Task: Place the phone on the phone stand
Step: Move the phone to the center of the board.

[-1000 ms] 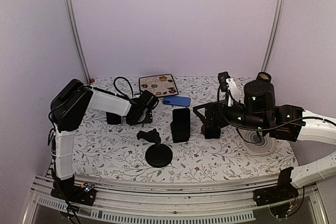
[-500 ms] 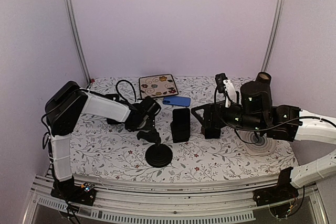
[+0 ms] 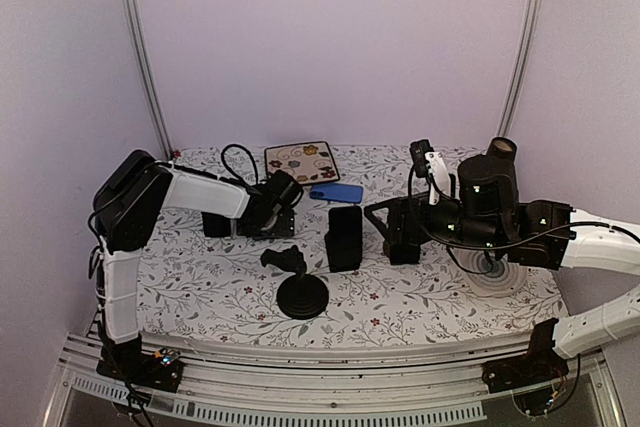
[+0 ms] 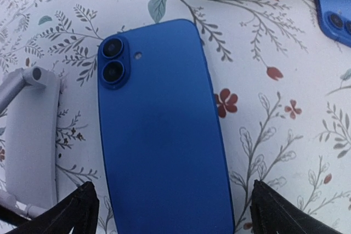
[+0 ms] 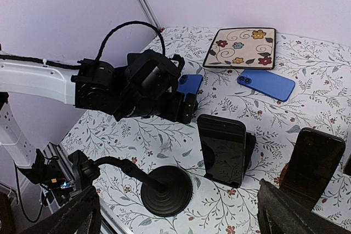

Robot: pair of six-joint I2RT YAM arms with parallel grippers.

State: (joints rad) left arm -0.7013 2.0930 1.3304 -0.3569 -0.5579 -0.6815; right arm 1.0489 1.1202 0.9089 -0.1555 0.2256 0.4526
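Left fingers (image 4: 77, 212) spread wide astride the blue phone (image 4: 162, 135), its lower end cropped; right fingers (image 5: 71, 217) wide, empty.

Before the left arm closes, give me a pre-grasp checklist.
1. left gripper open: ok.
2. blue phone lying flat, back up, between its jaws: ok.
3. Jaws low enough to catch the phone's edges: cannot tell.
4. phone stand holder empty: ok.
5. right gripper open, holding nothing, apart from the stand: ok.
6. second blue phone apart from the target: ok.
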